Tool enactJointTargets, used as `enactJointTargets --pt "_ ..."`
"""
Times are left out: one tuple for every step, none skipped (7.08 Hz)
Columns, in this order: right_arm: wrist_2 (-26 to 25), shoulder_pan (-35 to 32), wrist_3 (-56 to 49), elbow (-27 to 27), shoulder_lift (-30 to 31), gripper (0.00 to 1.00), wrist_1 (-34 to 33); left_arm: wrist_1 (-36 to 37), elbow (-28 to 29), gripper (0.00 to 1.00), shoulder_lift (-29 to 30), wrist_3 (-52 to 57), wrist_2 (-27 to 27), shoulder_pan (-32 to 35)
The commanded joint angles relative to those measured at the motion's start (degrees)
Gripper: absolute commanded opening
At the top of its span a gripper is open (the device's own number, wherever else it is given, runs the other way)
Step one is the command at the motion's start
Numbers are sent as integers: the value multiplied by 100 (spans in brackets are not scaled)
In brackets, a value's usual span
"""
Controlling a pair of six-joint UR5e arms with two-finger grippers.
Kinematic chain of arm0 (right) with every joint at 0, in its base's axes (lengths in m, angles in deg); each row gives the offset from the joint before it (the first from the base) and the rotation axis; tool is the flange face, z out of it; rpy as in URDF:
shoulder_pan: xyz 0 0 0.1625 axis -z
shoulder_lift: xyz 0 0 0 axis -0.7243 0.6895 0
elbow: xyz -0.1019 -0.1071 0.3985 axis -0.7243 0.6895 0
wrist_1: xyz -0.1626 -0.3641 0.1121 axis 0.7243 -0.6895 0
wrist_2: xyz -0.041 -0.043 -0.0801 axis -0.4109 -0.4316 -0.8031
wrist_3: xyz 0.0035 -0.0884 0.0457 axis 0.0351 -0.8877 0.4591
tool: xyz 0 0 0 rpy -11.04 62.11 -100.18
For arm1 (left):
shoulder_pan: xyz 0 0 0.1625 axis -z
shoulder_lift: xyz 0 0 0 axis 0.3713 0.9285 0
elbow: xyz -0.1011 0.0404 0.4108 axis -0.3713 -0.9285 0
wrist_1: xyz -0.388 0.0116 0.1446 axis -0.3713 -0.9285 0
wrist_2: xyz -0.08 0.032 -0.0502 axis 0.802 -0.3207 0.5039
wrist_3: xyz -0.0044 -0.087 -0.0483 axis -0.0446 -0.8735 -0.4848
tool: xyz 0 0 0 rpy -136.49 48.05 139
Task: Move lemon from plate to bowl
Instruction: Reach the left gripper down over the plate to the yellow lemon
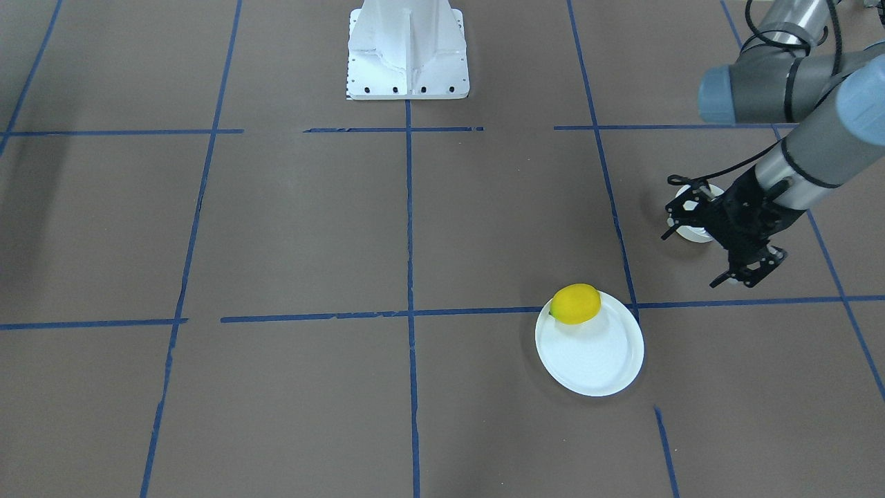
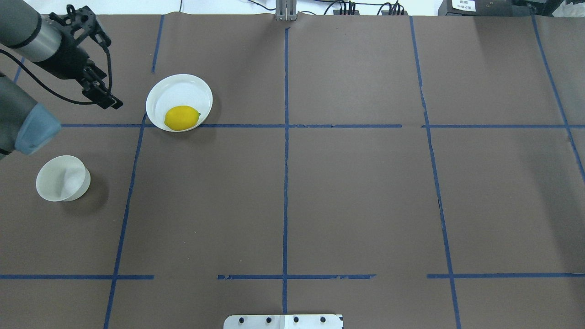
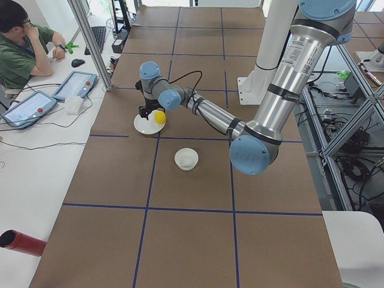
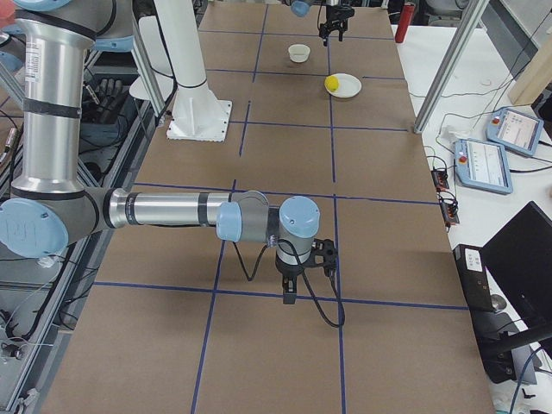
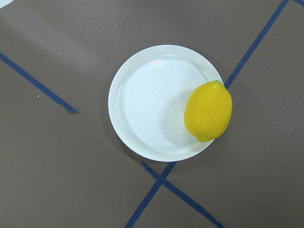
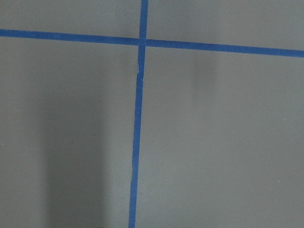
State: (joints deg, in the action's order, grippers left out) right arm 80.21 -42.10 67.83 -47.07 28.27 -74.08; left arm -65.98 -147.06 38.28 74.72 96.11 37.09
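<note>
The yellow lemon lies on the near rim of the flat white plate, far left of the table. It also shows in the left wrist view on the plate's right side. The small deep white bowl stands empty, nearer the robot and left of the plate. My left gripper is open and empty, hovering left of the plate and beyond the bowl. In the front view the left gripper partly hides the bowl. My right gripper shows only in the right side view; it is open and empty.
Brown paper with blue tape lines covers the table. The robot's white base stands at the table's middle edge. An operator sits at a side desk with tablets, away from the table.
</note>
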Motion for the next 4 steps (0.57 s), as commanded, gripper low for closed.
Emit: enactJointTargets --pt "0 0 0 0 0 100 0 -809 448 100 170 -388 -366 -499" --pt "0 0 0 8 0 100 0 -1267 921 100 345 -575 -395 -614" --pt "0 0 0 0 0 100 0 -1489 1308 100 573 -620 -396 -668" --pt "0 0 0 0 0 100 0 -1518 1530 100 740 -629 -396 -703"
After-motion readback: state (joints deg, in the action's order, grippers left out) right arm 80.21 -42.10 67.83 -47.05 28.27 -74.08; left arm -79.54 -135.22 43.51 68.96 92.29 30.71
